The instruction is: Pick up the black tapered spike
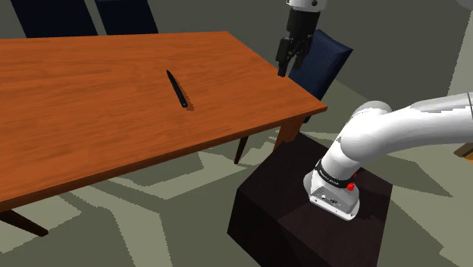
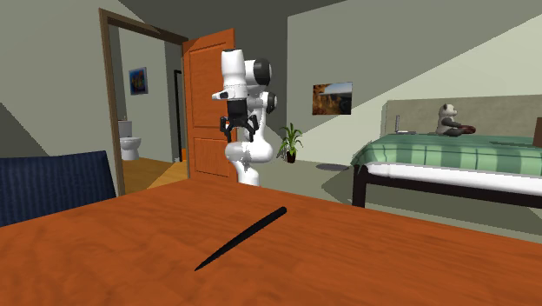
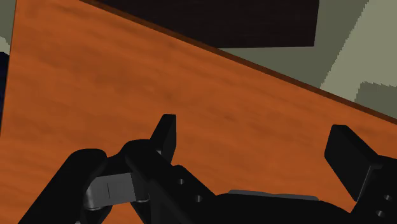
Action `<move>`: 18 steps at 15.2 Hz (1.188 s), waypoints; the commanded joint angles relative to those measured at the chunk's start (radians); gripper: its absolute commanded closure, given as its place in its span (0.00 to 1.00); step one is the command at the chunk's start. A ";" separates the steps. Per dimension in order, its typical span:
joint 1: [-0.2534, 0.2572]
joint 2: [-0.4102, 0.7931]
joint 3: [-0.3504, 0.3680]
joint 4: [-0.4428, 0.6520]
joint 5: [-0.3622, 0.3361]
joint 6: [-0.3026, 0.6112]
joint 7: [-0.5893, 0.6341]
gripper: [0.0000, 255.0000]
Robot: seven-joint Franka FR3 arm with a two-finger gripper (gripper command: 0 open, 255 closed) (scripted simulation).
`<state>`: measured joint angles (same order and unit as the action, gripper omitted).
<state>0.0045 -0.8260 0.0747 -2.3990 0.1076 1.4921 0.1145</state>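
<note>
Gripper [image 3: 254, 130] jaws stand wide apart, gripping nothing, above the wooden table [image 1: 91, 121] close to its edge. Well away from the jaws, the black tapered spike [image 1: 177, 89] lies flat mid-table, with open tabletop between them.

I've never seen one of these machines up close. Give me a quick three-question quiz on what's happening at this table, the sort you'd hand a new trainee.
1. True or false: the claw is clasping the black tapered spike.
2. On the wooden table, the spike: A lies flat, B stands on end, C hangs over the edge.
3. Fill in: in the wrist view the claw's two fingers stand ____, with nothing between them.

Key: 1 false, as the spike lies apart from the claw; 2 A; 3 open.
</note>
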 commanded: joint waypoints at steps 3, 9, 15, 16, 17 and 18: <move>-0.002 0.067 0.031 0.020 0.018 0.050 0.040 0.00; -0.014 0.282 0.116 0.113 0.045 0.181 0.160 0.00; -0.030 0.514 0.187 0.253 0.029 0.278 0.287 0.00; -0.032 0.554 0.197 0.281 0.022 0.291 0.309 0.00; -0.034 0.594 0.207 0.311 0.014 0.302 0.331 0.00; -0.034 0.635 0.215 0.341 0.004 0.311 0.354 0.00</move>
<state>-0.0283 -0.2366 0.2796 -2.0895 0.1211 1.7894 0.4432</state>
